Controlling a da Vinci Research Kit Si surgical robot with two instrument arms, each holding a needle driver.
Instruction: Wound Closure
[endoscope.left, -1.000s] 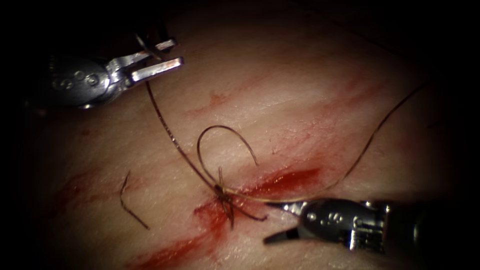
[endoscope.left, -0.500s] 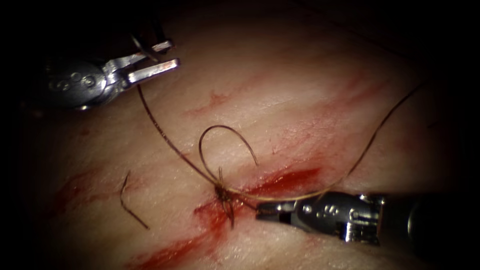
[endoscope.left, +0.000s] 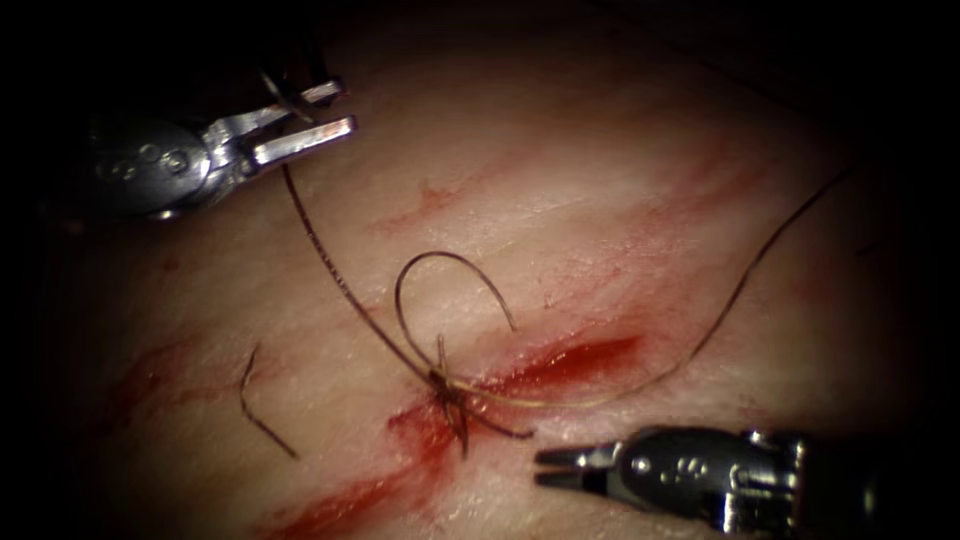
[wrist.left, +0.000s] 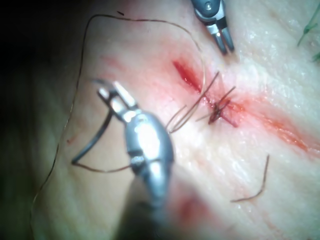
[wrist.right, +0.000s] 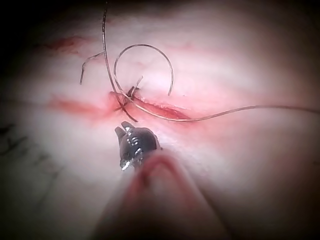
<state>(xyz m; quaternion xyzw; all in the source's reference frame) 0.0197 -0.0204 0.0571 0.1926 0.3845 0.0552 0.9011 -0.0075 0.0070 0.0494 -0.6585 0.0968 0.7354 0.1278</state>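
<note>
Right, endoscope first. Your left tool (endoscope.left: 315, 112) sits at ten o'clock, well off to the left of the cut (endoscope.left: 560, 362). Its jaws show a gap, and the needle (endoscope.left: 283, 92) crosses between them as a dark sliver, clear of the tissue (endoscope.left: 600, 200). Most of its curve is lost in the shadow there. The thread (endoscope.left: 335, 270) drops from those jaws to the knot (endoscope.left: 443, 385) at centre. A standing loop (endoscope.left: 450, 262) rises above the knot. A second strand runs out toward three o'clock and fades into the dark edge. Your right tool (endoscope.left: 548, 468) lies at five o'clock, on the right of the cut, with its jaws a sliver apart and nothing in them. Red fluid (endoscope.left: 420, 445) pools along the cut. A loose cut end of thread (endoscope.left: 252, 405) lies at eight o'clock.

Now your left wrist view. The left tool (wrist.left: 111, 90) grips the needle (wrist.left: 95, 140) near one end. Which end it is, you can't tell. The curve hangs free above the tissue, with thread trailing from the far end. The right tool (wrist.left: 225, 45) shows beyond the knot (wrist.left: 217, 111), with its tips slightly parted.

Right wrist view. The right tool (wrist.right: 124, 129) hovers just short of the knot (wrist.right: 129, 95), and its shaft is a blur. The loop (wrist.right: 150, 47) stands beyond it.
</note>
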